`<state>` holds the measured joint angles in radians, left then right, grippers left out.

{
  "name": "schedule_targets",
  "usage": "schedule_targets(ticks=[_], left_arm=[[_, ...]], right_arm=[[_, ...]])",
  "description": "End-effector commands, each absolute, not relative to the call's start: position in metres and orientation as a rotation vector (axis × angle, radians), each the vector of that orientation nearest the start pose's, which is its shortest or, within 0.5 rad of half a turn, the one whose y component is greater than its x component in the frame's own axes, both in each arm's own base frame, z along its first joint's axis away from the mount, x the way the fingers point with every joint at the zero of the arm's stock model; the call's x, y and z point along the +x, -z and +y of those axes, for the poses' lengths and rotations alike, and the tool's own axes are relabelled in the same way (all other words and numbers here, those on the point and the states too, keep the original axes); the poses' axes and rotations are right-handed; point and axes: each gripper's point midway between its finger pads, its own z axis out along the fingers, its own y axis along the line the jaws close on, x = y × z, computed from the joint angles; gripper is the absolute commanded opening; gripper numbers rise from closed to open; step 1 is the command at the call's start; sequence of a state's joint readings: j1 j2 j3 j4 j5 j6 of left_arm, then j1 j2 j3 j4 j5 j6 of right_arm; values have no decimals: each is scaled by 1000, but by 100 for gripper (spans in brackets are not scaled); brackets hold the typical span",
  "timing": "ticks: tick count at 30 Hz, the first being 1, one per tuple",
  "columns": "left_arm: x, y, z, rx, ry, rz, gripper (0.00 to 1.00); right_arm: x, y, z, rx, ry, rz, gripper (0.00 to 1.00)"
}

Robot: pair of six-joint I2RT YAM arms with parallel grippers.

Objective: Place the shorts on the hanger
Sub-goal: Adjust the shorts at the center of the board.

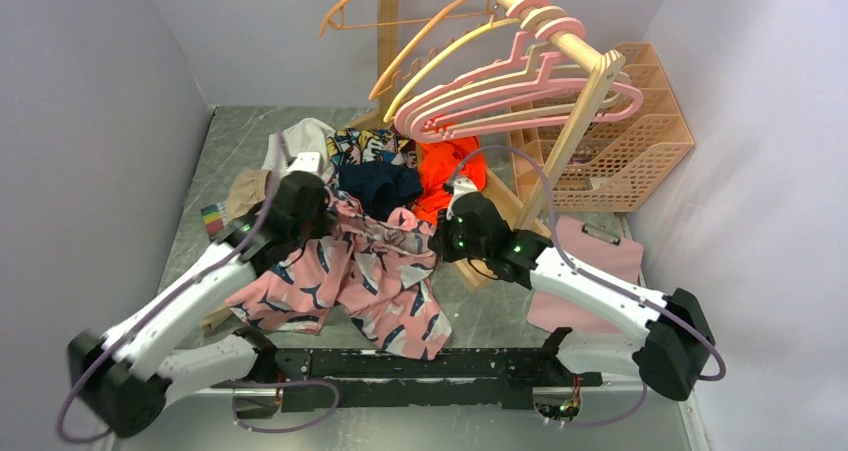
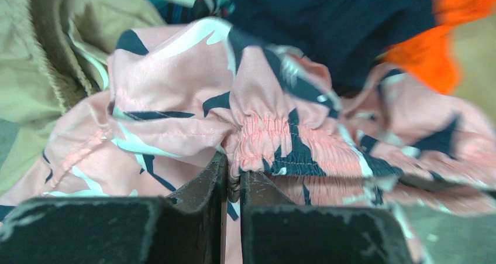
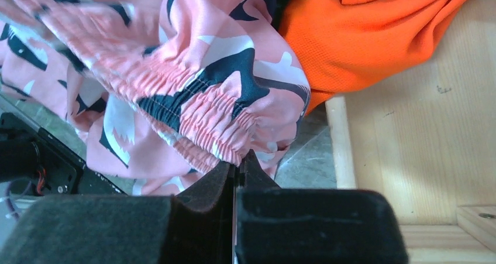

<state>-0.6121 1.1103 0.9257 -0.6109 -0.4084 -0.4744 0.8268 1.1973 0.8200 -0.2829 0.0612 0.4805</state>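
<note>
My left claw (image 2: 233, 173) was pressed together, pinching a fold of the gathered waistband of the shorts (image 1: 380, 271) at its left end! My right claw (image 3: 236, 167) was clamped tight on the same waistband at its right end, elastic bunched just above the fingertips. Between my 2 claws the shorts sagged across the near middle of the table (image 1: 230, 141), both legs spilling toward my bases. Just beyond them lay a dark navy garment (image 1: 380, 186), an orange-red garment (image 1: 450, 171) to its right, and a khaki garment (image 2: 35, 71) just left of my left claw. The hanger (image 1: 540, 81) hung with other pink ones on the wooden rail (image 1: 560, 36), far right, well apart from the shorts.
</note>
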Motion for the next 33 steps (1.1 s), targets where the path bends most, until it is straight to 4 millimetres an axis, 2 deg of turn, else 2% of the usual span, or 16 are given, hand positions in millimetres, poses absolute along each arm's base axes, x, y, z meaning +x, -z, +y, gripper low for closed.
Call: schedule_targets(ticks=[1, 3, 7, 12, 14, 15, 16, 18, 20, 22, 24, 25, 27, 30, 32, 33], left_arm=[[255, -251, -127, 1, 297, 2050, 7], [236, -282, -131, 61, 419, 1955, 7], [205, -325, -131, 197, 536, 1801, 7], [179, -386, -128, 254, 634, 1619, 7], [169, -428, -123, 249, 659, 1509, 7], [164, -454, -117, 237, 660, 1441, 7], [158, -482, -111, 226, 661, 1367, 7], [145, -536, -101, 218, 671, 1228, 7], [131, -582, -99, 248, 690, 1105, 7], [122, -613, -99, 276, 697, 1028, 7], [118, -631, -99, 283, 701, 983, 7], [117, -633, -97, 275, 702, 974, 7], [120, -625, -94, 248, 695, 984, 7], [132, -598, -92, 212, 668, 1047, 7], [135, -598, -88, 199, 640, 1062, 7], [133, -608, -84, 192, 630, 1047, 7]], right_arm=[[221, -157, 257, -483, -575, 2171, 0], [212, -164, 265, -563, -559, 2101, 0], [190, -184, 288, -704, -530, 1954, 0], [179, -243, 311, -742, -473, 1771, 0], [180, -289, 317, -693, -489, 1703, 0], [183, -320, 319, -651, -512, 1663, 0], [185, -367, 320, -601, -543, 1606, 0], [192, -431, 316, -529, -528, 1533, 0], [203, -480, 311, -458, -452, 1483, 0], [210, -527, 297, -377, -396, 1425, 0], [214, -553, 285, -322, -364, 1378, 0], [214, -558, 282, -310, -353, 1366, 0], [215, -553, 279, -312, -327, 1373, 0], [217, -524, 278, -343, -282, 1418, 0], [214, -527, 275, -354, -292, 1411, 0], [211, -539, 274, -355, -324, 1393, 0]])
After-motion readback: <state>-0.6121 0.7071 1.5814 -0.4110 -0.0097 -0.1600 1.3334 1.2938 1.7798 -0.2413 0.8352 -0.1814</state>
